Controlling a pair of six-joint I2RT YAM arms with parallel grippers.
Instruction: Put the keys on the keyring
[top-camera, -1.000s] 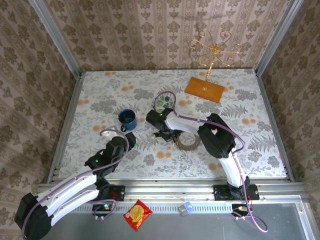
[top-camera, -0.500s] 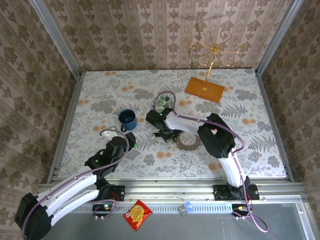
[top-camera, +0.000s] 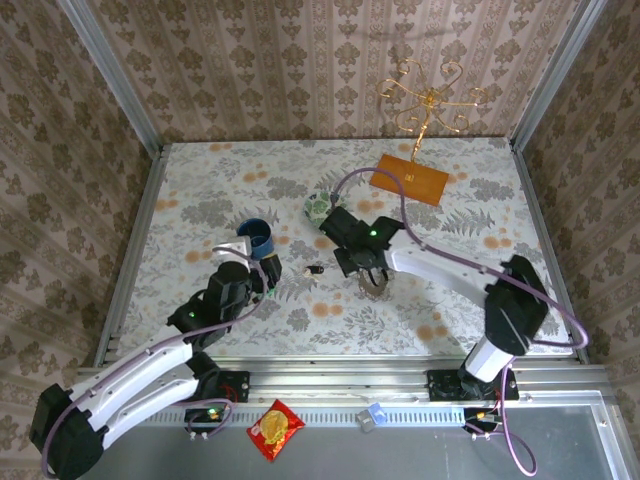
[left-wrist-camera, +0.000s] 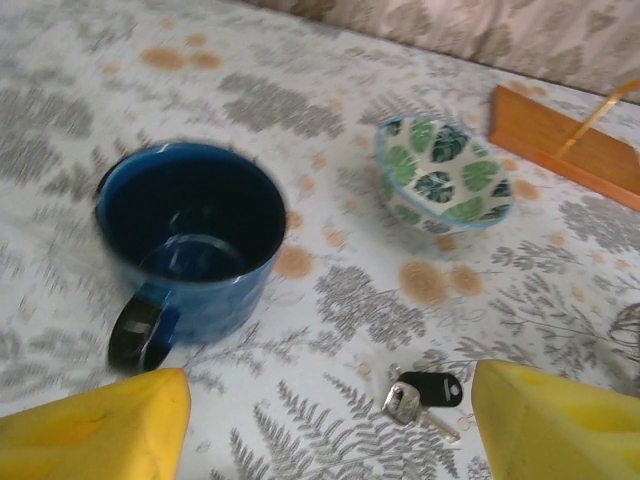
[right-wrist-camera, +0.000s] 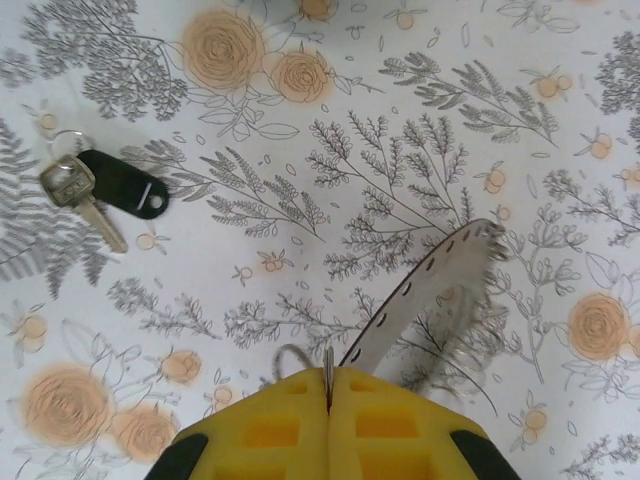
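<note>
Damask-papered walls (top-camera: 300, 60) close three sides of the floral worktop (top-camera: 200, 190), which lies mostly bare left of the blue mug (top-camera: 256, 238). Right of the mug the black-headed key (left-wrist-camera: 430, 388) lies flat. Farther right the right hand (right-wrist-camera: 328, 378) pinches the tilted keyring (right-wrist-camera: 430, 290), and the left hand (left-wrist-camera: 330, 425) gapes open near the mug.

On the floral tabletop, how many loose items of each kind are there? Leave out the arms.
blue mug: 1
patterned bowl: 1
key with black head piece: 1
keyring: 1
gold stand on orange base: 1
Total: 5
</note>
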